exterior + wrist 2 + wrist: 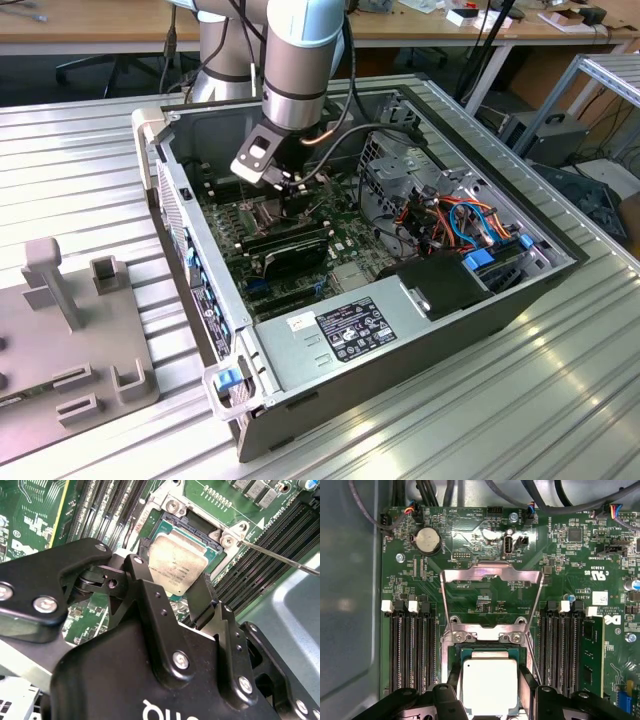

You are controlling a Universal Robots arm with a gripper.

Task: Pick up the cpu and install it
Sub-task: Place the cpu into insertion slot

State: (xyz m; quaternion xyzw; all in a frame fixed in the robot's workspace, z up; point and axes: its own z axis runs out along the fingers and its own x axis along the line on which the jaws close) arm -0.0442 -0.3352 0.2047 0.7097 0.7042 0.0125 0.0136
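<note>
The cpu [490, 686], a square chip with a silver lid, sits between my black fingers [453, 679] directly over the open socket [485, 652] on the green motherboard [470, 535]. In the second wrist view the cpu [177, 565] looks slightly tilted over the socket [197, 527], one corner low in the frame. My gripper [170, 575] is shut on its two opposite edges. The metal load plate [490, 572] stands flipped open beyond the socket. In the exterior view my gripper [290, 182] reaches down into the open computer case [530, 300].
Memory slots [410, 650] flank the socket on both sides, with one module [592, 650] fitted. A thin retention lever [280, 560] sticks out beside the socket. Power supply [340, 330], drive cage [400, 160] and coloured cables [460, 220] crowd the case. A grey fixture [70, 330] lies outside.
</note>
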